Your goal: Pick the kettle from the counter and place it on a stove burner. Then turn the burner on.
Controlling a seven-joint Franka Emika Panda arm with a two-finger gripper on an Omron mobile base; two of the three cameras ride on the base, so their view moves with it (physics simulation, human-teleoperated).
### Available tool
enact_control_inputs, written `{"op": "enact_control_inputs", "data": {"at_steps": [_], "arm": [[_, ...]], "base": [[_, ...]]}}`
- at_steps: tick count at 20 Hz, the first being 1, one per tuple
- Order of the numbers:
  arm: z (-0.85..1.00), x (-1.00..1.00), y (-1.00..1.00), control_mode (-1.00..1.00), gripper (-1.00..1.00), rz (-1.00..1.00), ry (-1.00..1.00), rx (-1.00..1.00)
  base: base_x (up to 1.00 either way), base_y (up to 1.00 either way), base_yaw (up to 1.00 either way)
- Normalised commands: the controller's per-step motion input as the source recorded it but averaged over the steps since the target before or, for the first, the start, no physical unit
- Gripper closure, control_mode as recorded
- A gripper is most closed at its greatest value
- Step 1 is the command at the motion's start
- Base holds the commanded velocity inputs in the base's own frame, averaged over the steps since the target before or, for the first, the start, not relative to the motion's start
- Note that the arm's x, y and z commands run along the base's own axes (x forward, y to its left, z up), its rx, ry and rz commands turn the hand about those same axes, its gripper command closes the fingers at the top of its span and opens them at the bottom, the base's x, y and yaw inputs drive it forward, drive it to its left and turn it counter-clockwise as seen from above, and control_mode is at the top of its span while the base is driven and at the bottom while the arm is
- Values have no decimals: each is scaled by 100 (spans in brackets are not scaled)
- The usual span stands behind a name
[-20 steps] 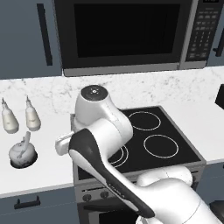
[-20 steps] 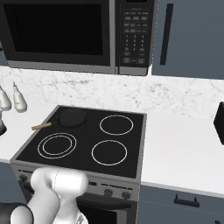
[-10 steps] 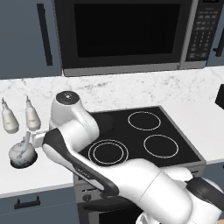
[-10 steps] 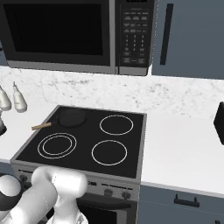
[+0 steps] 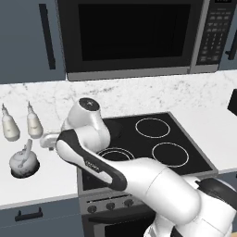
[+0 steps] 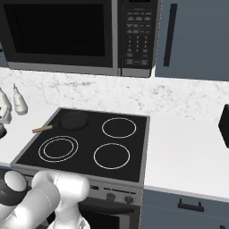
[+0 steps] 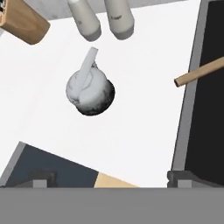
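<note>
The small squat mottled white-grey kettle (image 7: 89,92) stands on the white marbled counter (image 7: 140,113), ahead of the wide-open, empty jaws. Its thin upright handle (image 7: 86,67) could be knocked, tipping it toward the two white pointed bottles (image 7: 101,18) just beyond.

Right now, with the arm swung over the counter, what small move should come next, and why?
Probably lower the open gripper toward the kettle and centre over its handle. The kettle stands untouched on the counter, left of the stove, and the fingertips are well clear of it.
</note>
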Motion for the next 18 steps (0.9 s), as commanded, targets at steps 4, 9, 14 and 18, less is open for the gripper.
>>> {"op": "enact_control_inputs", "data": {"at_steps": [4, 9, 14, 18], "arm": [[-1, 1, 77, -100, -100, -3, -1, 4], [0, 22, 67, -100, -100, -11, 0, -1], [0, 20, 19, -100, -100, -6, 1, 0], [-6, 21, 0, -100, -100, 0, 2, 0]], "base": [[0, 0, 0], [0, 0, 0], [0, 0, 0], [0, 0, 0]]}}
